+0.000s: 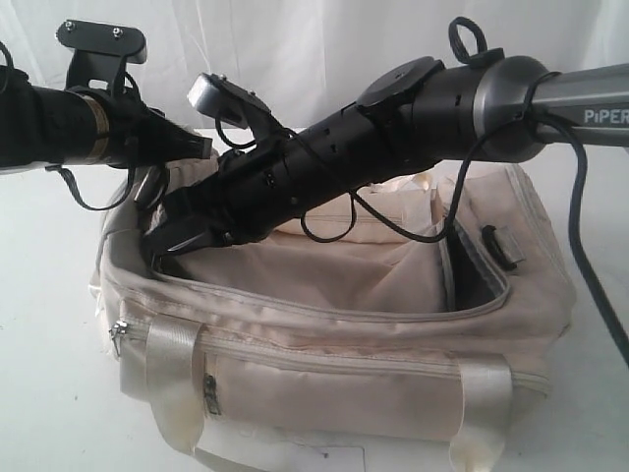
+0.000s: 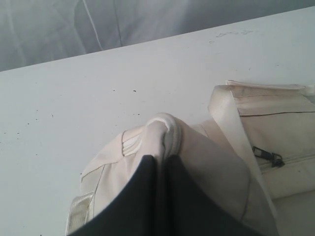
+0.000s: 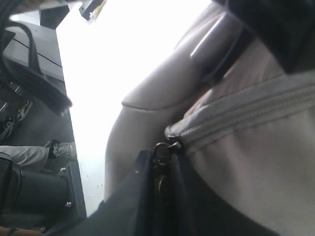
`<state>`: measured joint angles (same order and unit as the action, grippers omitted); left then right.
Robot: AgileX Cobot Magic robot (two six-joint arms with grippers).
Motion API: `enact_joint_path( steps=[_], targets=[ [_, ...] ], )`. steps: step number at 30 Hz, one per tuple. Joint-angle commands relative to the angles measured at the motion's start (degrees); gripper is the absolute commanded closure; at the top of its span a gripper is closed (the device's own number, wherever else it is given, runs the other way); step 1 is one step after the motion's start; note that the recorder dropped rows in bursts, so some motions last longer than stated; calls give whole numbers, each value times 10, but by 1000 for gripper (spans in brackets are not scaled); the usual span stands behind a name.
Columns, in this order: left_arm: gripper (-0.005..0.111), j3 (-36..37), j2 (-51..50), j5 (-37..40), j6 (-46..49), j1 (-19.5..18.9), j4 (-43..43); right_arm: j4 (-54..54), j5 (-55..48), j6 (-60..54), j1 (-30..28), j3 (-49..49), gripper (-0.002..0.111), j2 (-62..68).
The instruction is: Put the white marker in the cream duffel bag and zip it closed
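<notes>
**Item 1. Large soft cream fabric duffel bag** [image 1: 373,393]. Stands on the white surface [image 1: 49,413], long side facing the exterior view. The top opening gapes along most of its length, and a dark interior shows at the right end. Two glossy off-white webbing handles [image 1: 172,364] run down the front panel. A small grey zipper pull hangs on the front pocket [image 1: 209,393], and a small black clip [image 1: 498,246] sits on the upper right end.

**Item 2. Left gripper** [image 2: 165,160]. Black fingers [image 2: 142,196] are pressed together on a bunched fold of the bag's cream cloth at the bag's left end. The pinched cloth rises in a rounded hump just past the fingertips. A dark zipper pull [image 2: 268,157] lies on the bag panel off to one side, apart from the grip.

**Item 3. Right gripper** [image 3: 160,169]. Its arm reaches across the bag from the right of the exterior view, and the gripper is at the left end of the top opening. Its dark fingers are clamped on the small metal slider pull [image 3: 162,150] of the main grey zipper track [image 3: 246,115], which runs away from the grip along the cream edge.

**Item 4. Slim white marker.** Not visible in any of the three views, so its place cannot be told.

**Item 5. Pale draped backdrop cloth** [image 1: 324,39]. Hangs behind the bag and both arms.
</notes>
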<state>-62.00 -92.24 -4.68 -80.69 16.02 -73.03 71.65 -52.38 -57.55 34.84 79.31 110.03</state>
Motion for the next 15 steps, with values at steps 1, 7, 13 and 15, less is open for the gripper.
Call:
enact_joint_path(
  steps=[1,7,13,15],
  targets=[
    [107,-14,-4,43,0,-17,-15,-53,-176,-3,28,-7,108,-13],
    [107,-14,-4,32,-1,-17,-15,-58,-176,2,13,1,99,-13],
    [107,-14,-4,29,-5,-17,-15,-58,-176,24,-5,13,73,-19],
    [107,-14,-4,30,-5,-17,-15,-55,-176,24,-5,13,72,-20]
  ],
)
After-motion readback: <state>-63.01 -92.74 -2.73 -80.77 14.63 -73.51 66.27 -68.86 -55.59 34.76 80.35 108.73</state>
